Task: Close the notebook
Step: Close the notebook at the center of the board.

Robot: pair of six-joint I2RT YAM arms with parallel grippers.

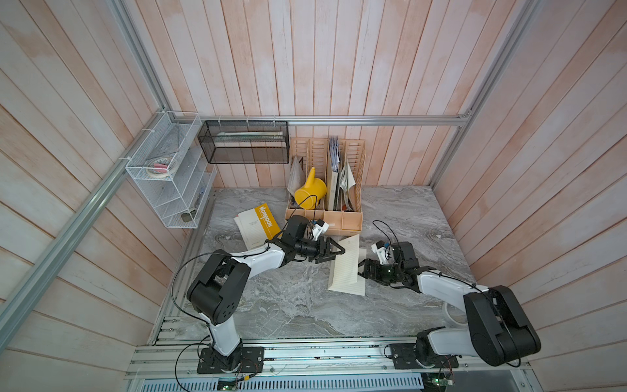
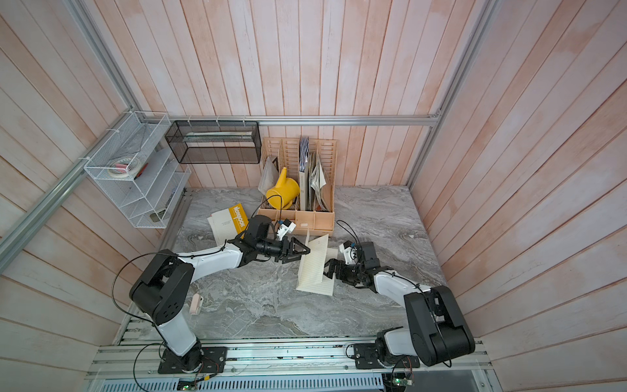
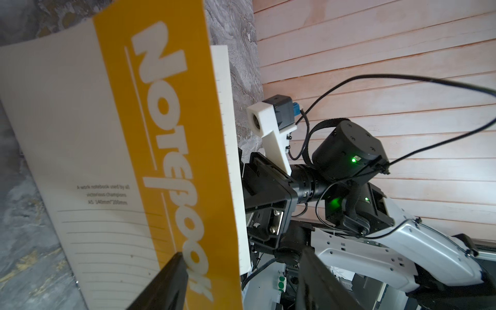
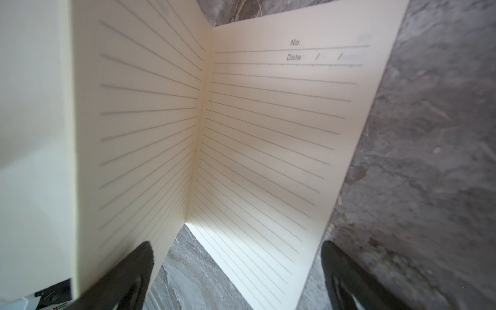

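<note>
Right now you are looking at the notebook (image 1: 346, 268) sitting half open near the middle of the counter (image 1: 291, 305), between your two arms. Its right half is lying flat on the marble with ruled pages facing up, while its left half is standing up at a steep tilt, the yellow cover facing your left arm. Your left gripper (image 1: 340, 252) is reaching in from the left with its jaws standing apart; in the left wrist view an edge of the raised cover is sitting between the fingers (image 3: 171, 279), with a wide gap between them. Your right gripper (image 1: 360, 268) is pointing at the open pages from the right, jaws spread wide, gripping nothing. A second notebook (image 1: 258, 225) is lying toward the back left corner, beside the file organizer (image 1: 342, 220) standing at the back edge.
</note>
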